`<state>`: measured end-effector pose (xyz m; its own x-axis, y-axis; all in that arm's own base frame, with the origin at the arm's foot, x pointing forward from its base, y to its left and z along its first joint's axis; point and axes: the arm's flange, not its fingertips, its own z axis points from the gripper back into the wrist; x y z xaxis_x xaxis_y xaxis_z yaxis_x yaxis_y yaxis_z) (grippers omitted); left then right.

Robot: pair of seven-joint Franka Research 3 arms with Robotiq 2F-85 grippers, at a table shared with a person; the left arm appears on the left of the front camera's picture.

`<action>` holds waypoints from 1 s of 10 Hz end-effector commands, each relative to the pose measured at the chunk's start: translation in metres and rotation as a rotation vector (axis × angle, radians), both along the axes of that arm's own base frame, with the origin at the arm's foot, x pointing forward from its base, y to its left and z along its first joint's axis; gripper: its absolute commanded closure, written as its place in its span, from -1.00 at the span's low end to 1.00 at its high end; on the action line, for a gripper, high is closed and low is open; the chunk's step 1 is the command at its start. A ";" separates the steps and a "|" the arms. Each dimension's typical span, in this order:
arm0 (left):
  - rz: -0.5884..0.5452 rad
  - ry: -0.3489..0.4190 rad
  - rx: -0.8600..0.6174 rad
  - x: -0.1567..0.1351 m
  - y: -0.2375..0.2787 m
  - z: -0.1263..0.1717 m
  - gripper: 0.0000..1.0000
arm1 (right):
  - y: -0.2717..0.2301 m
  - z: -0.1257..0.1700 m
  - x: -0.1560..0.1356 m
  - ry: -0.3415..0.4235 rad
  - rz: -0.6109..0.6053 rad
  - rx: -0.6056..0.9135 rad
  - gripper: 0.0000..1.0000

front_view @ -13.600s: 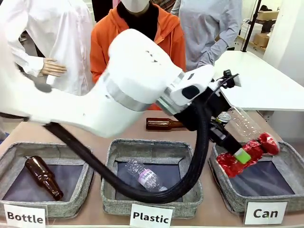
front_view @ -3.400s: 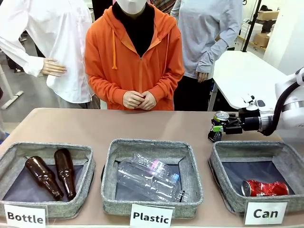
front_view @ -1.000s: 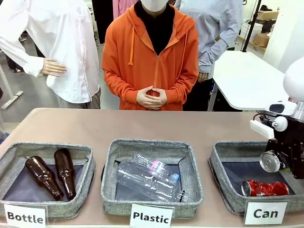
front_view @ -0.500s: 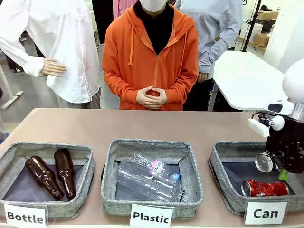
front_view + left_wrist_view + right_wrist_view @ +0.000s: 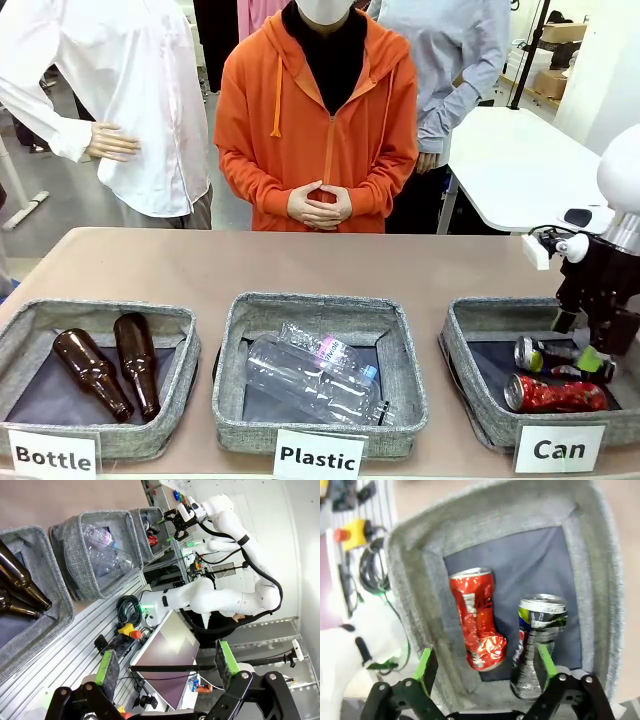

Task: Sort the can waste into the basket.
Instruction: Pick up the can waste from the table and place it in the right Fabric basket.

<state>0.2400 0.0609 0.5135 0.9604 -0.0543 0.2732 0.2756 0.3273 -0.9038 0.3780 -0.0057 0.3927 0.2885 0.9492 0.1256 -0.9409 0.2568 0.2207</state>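
The grey "Can" basket [image 5: 468,398] stands at the table's front right. Inside it lie the red can [image 5: 556,394] and, just behind it, the black-and-blue can [image 5: 545,353] on its side. My right gripper [image 5: 580,343] hangs open right over them, holding nothing. In the right wrist view the red can [image 5: 477,625] and the black-and-blue can [image 5: 538,639] lie side by side on the basket's dark base [image 5: 520,565], below my open right gripper [image 5: 486,666]. My left gripper [image 5: 166,662] is open and empty, off to the side of the table.
The "Plastic" basket [image 5: 232,400] in the middle holds clear bottles [image 5: 310,370]. The "Bottle" basket [image 5: 182,395] at the left holds two brown bottles [image 5: 135,365]. A person in an orange hoodie [image 5: 320,120] stands at the far side, hands clasped. A white table [image 5: 540,170] is at back right.
My right gripper has opened and let go of the black-and-blue can, which dropped into the basket beside the red can. The left arm has moved.
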 end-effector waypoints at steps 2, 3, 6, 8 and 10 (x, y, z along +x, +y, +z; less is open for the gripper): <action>-0.001 0.004 -0.022 -0.001 -0.003 0.002 -1.00 | -0.004 0.001 0.022 0.109 -0.515 0.067 -1.00; -0.001 0.004 -0.022 -0.001 -0.003 0.002 -1.00 | -0.017 0.007 0.037 0.196 -0.685 0.255 -1.00; -0.001 0.004 -0.022 -0.001 -0.003 0.002 -1.00 | -0.013 0.030 0.060 0.286 -0.700 0.786 -1.00; -0.001 0.004 -0.022 -0.001 -0.003 0.002 -1.00 | -0.003 0.046 0.088 0.217 -0.725 1.286 -1.00; -0.001 0.004 -0.022 -0.001 -0.003 0.002 -1.00 | 0.004 0.044 0.085 0.504 -0.896 1.441 -1.00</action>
